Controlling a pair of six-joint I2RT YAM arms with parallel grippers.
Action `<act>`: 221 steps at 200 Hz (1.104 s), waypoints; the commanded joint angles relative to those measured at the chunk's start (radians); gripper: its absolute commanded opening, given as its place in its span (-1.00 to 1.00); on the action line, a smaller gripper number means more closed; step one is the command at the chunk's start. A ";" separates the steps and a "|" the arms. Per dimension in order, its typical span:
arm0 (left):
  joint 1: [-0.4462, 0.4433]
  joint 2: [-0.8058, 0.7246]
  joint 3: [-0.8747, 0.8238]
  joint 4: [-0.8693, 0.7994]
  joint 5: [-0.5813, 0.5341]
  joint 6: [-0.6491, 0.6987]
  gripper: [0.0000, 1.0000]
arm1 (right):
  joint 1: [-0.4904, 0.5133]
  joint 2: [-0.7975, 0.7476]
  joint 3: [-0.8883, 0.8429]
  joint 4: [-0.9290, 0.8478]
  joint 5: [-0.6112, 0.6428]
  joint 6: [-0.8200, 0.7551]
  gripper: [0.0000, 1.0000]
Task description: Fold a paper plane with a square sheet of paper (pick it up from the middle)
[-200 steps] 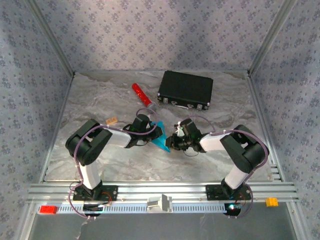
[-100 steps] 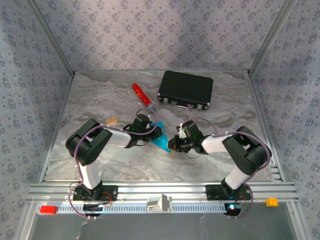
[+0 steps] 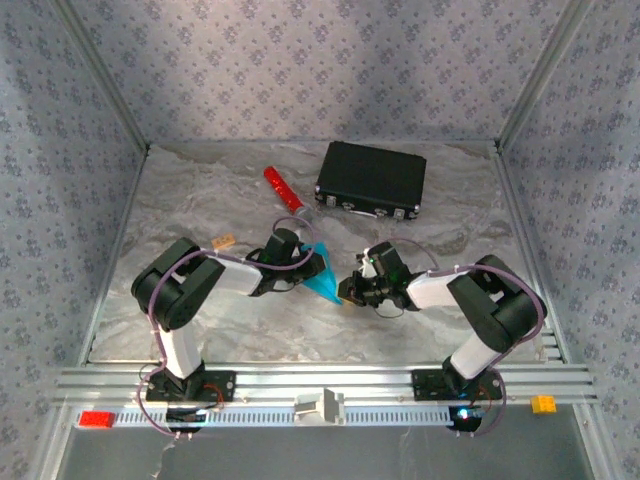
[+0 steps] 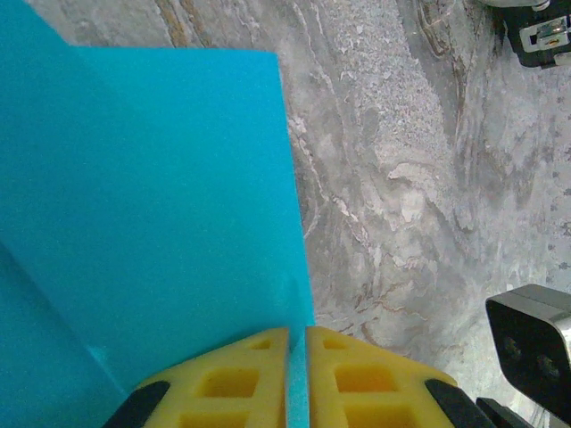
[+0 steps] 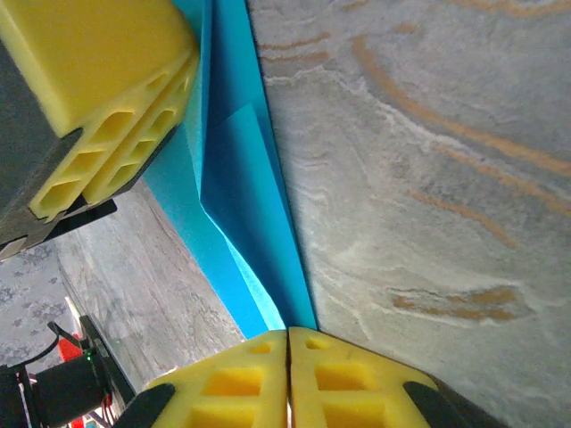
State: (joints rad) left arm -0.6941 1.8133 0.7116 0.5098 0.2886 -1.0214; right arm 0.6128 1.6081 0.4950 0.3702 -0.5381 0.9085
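Both tools touch the folded blue paper [image 3: 322, 272] on the near side of the black case [image 3: 371, 180].

The left tool [image 4: 297, 343] has its yellow pads pressed nearly together, with a thin edge of the paper caught between them and the rest of the sheet spreading away from the tips. The right tool [image 5: 287, 343] is closed just as tightly but empty, its tips at the paper's narrow pointed end, where folded layers run up to its pads. The paper sits between the two tools, low over the worktop [image 3: 200, 200], well apart from the case. Both arms are bent sharply at the elbow, forearms lying low and reaching inward toward each other from either side of the paper.
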 commanded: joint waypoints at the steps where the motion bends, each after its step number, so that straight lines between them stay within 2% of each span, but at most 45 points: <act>1: 0.008 0.027 -0.020 -0.011 -0.011 0.004 -0.74 | -0.006 0.013 -0.033 -0.085 0.014 0.004 -0.85; 33: 0.008 0.027 -0.020 -0.013 -0.011 0.006 -0.74 | -0.010 -0.006 -0.038 -0.070 0.006 0.016 -0.85; 79: 0.009 0.026 -0.021 -0.013 -0.010 0.007 -0.74 | -0.015 -0.061 0.004 -0.104 -0.015 -0.014 -0.67; 139: 0.009 0.026 -0.023 -0.014 -0.007 0.010 -0.74 | -0.035 -0.106 0.085 -0.169 -0.041 -0.072 -0.59; 175: 0.009 0.027 -0.024 -0.013 -0.006 0.011 -0.74 | 0.009 -0.050 0.174 -0.188 -0.087 -0.131 -0.82; 196: 0.009 0.027 -0.021 -0.013 -0.006 0.011 -0.74 | 0.040 -0.006 0.229 -0.269 -0.049 -0.182 -0.91; 221: 0.009 0.029 -0.020 -0.011 -0.004 0.011 -0.74 | 0.056 0.042 0.263 -0.285 -0.040 -0.198 -0.96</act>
State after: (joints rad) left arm -0.6937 1.8160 0.7097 0.5205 0.2928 -1.0214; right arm 0.6548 1.6035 0.7219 0.1658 -0.5877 0.7643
